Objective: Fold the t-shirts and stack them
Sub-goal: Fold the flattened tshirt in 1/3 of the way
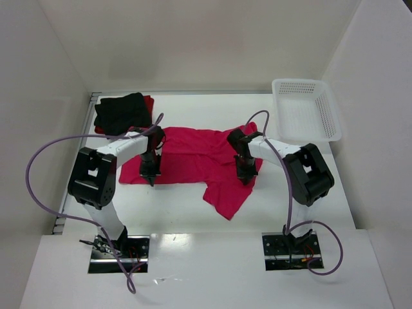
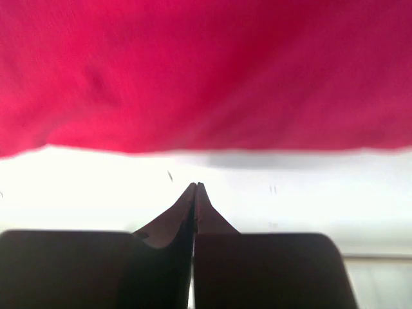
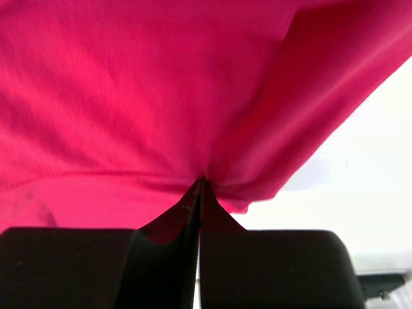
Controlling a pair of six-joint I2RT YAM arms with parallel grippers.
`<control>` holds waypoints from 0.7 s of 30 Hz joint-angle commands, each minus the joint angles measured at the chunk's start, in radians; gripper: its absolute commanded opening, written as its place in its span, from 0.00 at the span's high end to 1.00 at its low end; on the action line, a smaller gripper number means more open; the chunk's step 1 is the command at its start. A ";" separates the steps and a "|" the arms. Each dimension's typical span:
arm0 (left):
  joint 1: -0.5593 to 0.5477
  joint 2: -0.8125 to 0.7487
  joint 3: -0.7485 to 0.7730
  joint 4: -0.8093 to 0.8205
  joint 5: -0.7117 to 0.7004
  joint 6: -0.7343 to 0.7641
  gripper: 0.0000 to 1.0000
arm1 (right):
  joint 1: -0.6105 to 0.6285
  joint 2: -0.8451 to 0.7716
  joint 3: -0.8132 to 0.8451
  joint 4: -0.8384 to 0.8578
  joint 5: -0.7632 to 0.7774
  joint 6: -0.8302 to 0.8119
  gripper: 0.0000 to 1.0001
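A crimson-pink t-shirt (image 1: 193,158) lies spread across the middle of the table, one part trailing toward the near edge. My left gripper (image 1: 150,175) is shut and empty at the shirt's near left hem. In the left wrist view its tips (image 2: 195,185) hover over bare white table, just short of the cloth (image 2: 206,71). My right gripper (image 1: 245,177) sits on the shirt's right side. In the right wrist view its shut tips (image 3: 201,181) meet the cloth (image 3: 161,84), and creases gather at them. A folded black t-shirt (image 1: 121,112) rests on a darker red one (image 1: 149,101) at the back left.
A white perforated basket (image 1: 306,109) stands at the back right corner. White walls close in the table at the back and both sides. Purple cables loop from each arm toward the bases at the near edge.
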 commanded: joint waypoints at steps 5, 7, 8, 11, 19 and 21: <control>-0.020 -0.186 0.111 -0.066 -0.044 -0.121 1.00 | 0.023 -0.217 0.072 -0.129 0.067 0.048 1.00; -0.020 -0.228 0.120 -0.035 -0.085 -0.163 1.00 | 0.023 -0.246 0.111 -0.129 0.067 0.057 1.00; -0.020 -0.240 0.100 0.021 -0.113 -0.225 1.00 | 0.023 -0.260 0.111 -0.102 0.067 0.067 1.00; -0.020 -0.303 -0.010 0.228 -0.119 -0.327 1.00 | 0.023 -0.311 0.076 0.035 0.024 0.085 1.00; -0.009 -0.210 -0.096 0.460 -0.306 -0.389 1.00 | 0.023 -0.228 -0.001 0.273 0.111 0.131 0.99; 0.011 -0.138 -0.043 0.487 -0.306 -0.356 1.00 | 0.023 -0.198 -0.001 0.322 0.143 0.122 0.99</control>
